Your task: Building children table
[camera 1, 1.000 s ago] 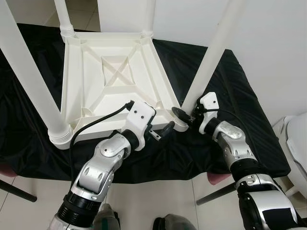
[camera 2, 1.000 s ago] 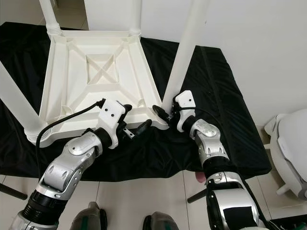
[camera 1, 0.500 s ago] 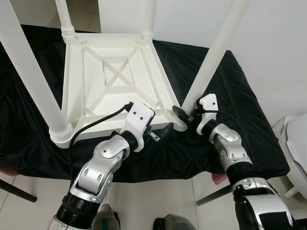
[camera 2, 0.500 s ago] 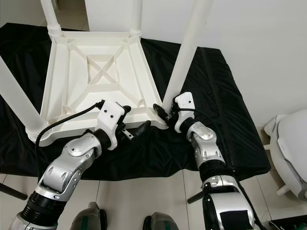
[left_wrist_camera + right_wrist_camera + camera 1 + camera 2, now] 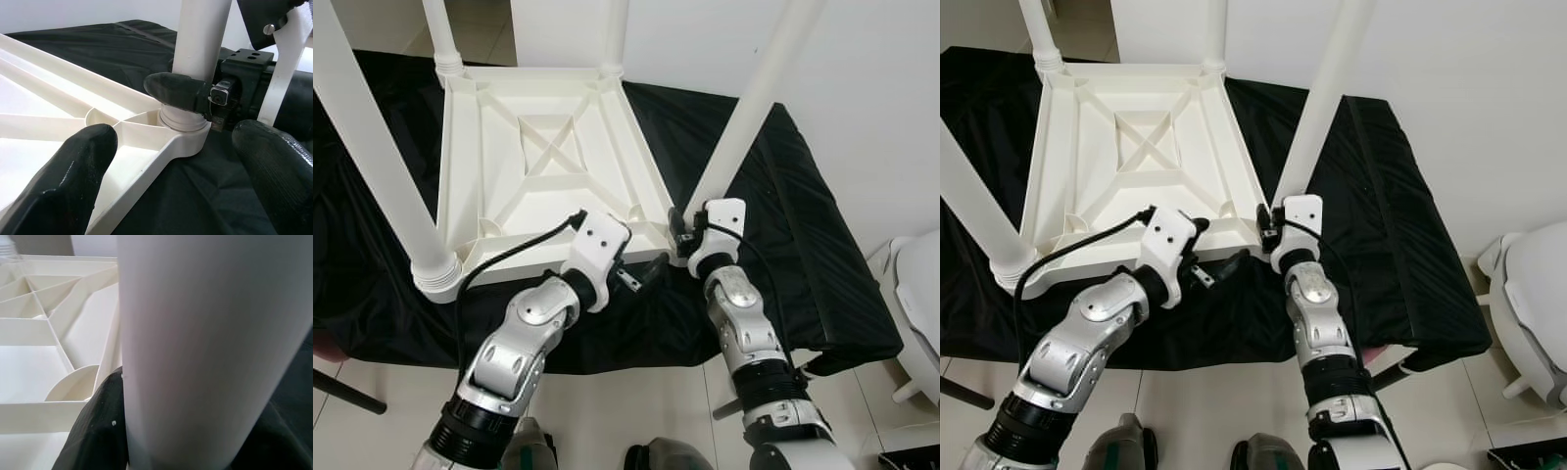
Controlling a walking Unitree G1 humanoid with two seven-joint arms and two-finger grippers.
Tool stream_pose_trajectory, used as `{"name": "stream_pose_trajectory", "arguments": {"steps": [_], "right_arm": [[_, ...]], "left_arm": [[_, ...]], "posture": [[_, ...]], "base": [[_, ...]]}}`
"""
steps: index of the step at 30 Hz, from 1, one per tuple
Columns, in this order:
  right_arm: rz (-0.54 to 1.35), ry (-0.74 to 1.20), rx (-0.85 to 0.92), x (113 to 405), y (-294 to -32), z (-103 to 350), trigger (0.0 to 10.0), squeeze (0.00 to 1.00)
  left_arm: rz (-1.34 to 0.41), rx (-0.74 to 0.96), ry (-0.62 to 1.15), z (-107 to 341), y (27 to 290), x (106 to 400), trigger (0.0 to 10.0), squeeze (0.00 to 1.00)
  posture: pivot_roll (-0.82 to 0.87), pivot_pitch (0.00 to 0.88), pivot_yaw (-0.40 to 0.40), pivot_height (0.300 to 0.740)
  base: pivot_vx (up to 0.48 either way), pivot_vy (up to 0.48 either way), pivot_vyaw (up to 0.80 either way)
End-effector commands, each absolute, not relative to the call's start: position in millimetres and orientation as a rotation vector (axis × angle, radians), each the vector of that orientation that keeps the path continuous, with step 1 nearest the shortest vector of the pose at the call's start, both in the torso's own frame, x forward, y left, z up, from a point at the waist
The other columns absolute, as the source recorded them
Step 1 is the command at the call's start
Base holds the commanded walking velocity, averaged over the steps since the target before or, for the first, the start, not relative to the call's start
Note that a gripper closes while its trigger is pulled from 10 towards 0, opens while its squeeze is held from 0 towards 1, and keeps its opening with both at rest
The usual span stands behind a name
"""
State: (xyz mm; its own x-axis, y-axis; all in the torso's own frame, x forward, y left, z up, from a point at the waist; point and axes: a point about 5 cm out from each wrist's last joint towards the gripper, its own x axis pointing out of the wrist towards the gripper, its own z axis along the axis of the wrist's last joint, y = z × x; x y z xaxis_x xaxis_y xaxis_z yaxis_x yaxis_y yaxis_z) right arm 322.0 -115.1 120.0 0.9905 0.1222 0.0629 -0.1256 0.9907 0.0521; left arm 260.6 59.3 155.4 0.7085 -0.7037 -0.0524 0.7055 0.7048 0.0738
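On the black cloth [image 5: 783, 176] that covers the bench, the white children's table [image 5: 543, 157] lies upside down, its ribbed underside facing up. Four white legs stand in its corner sockets: the near-left leg [image 5: 372, 157], the far-left leg [image 5: 438, 34], the far-right leg [image 5: 615, 34] and the near-right leg [image 5: 749, 108].

The near-right leg rises from the near-right corner socket [image 5: 183, 129] and leans away toward the right. The right tool [image 5: 683, 227] is at the base of this leg, just above the socket. The left wrist view shows one of its black fingers [image 5: 176, 90] wrapped against the leg; the right wrist view shows the leg close up with a black finger pressed to its side. The right tool is closed around the near-right leg.

The left tool [image 5: 641, 274] sits at the near edge of the tabletop, just left of the same corner. Its two black fingers [image 5: 73, 171] are spread apart in the left wrist view, one over the white rim of the table and the other over the black cloth. They grip nothing; the left tool is open. A black cable [image 5: 509, 250] runs from the left wrist housing across the near rim of the table.

A white rounded object [image 5: 920, 294] stands on the floor at the far right of the scene, close to the bench. The floor [image 5: 607, 411] near the robot is pale tile.
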Motion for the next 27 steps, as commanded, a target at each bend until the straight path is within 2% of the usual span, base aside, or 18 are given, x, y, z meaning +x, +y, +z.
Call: {"name": "stream_pose_trajectory", "arguments": {"steps": [1,5,6,13,17,18,21,22,27], "right_arm": [[0.083,-0.015,0.057,317.3,-114.6,112.4,10.0,0.00],[0.084,-0.013,0.059,316.8,-114.2,113.0,10.0,0.00],[0.088,-0.017,0.093,315.8,-116.5,114.8,10.0,1.00],[0.134,-0.046,0.139,315.6,-117.9,118.9,10.0,1.00],[0.186,-0.069,0.118,320.3,-131.0,124.4,10.0,1.00],[0.227,-0.082,0.103,324.2,-140.5,128.7,10.0,0.37],[0.244,-0.086,0.094,325.2,-143.5,131.2,10.0,0.37],[0.286,-0.087,0.083,327.0,-146.8,133.1,10.0,0.00],[0.518,-0.082,0.007,332.2,-153.0,136.8,10.0,0.00]], "left_arm": [[-0.791,0.093,0.025,153.5,56.4,257.9,10.0,0.00],[-0.793,0.092,0.026,153.2,56.1,257.5,10.0,0.00],[-0.795,0.095,0.027,152.9,56.2,257.4,10.0,0.00],[-0.792,0.097,0.028,152.7,57.3,258.0,10.0,0.00],[-0.779,0.106,0.034,150.4,59.8,259.3,10.0,0.00],[-0.769,0.106,0.034,150.6,62.2,260.6,10.0,0.00],[-0.767,0.106,0.033,150.9,63.0,260.9,10.0,0.00],[-0.767,0.107,0.035,150.6,63.4,260.7,10.0,0.00],[-0.789,0.116,0.043,147.7,60.5,256.9,10.0,0.00]], "posture": [[-0.01,0.000,-0.090,0.740],[-0.01,0.000,-0.088,0.740],[-0.01,0.000,-0.091,0.740],[-0.01,0.000,-0.092,0.740],[-0.01,0.000,-0.096,0.740],[-0.01,0.000,-0.099,0.740],[-0.01,0.000,-0.099,0.740],[0.00,0.000,-0.099,0.740],[-0.01,0.000,-0.092,0.740]], "base": [[0.000,0.000,0.00],[0.000,0.000,0.00],[0.000,0.000,0.00],[0.000,0.000,0.00],[0.000,0.000,0.00],[0.000,0.000,0.00],[0.000,0.000,0.00],[0.000,0.000,0.00],[0.000,0.000,0.00]]}}
